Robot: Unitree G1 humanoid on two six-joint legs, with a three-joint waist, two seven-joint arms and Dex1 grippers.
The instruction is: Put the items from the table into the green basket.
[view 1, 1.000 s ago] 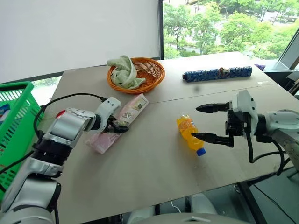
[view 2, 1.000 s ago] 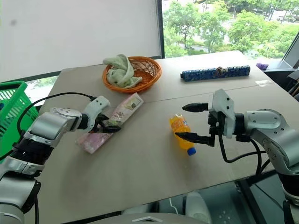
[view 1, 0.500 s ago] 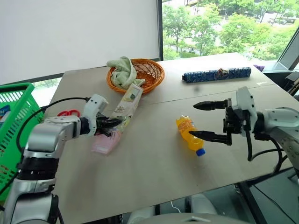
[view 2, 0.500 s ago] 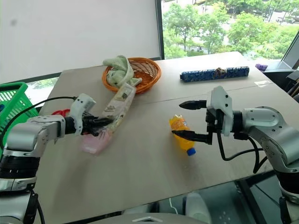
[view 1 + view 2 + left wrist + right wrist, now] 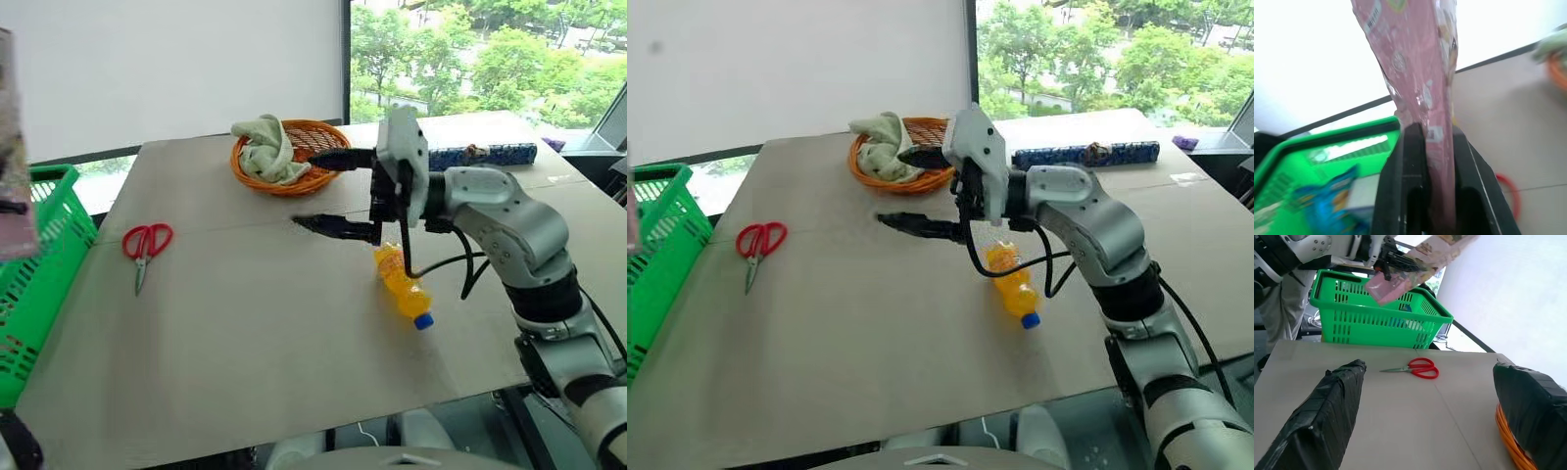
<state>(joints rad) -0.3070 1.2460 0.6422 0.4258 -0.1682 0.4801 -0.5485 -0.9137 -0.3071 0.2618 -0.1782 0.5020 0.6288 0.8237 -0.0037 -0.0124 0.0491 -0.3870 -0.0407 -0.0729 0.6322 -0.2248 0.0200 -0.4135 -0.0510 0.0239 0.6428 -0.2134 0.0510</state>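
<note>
Long pink floral box point(image 5: 1415, 259) over the bright green slotted plastic basket point(image 5: 1376, 318).
My left gripper point(image 5: 1432, 161) clamps it; right gripper point(image 5: 333, 191) gapes wide, empty, above the grey-brown board table point(image 5: 274, 323).

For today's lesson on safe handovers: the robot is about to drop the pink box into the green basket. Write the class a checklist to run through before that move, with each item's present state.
1. Left gripper shut on the pink floral box: ok.
2. Box lifted clear of the table: ok.
3. Box over the green basket: ok by the right wrist view, where it hangs above the rim.
4. Room in the basket: cannot tell; a blue packet already lies inside.
5. Right gripper out of the way: ok, open above the table near the orange wicker basket.
6. Items left on the table: not ok; scissors, orange bottle and blue roll remain.
</note>
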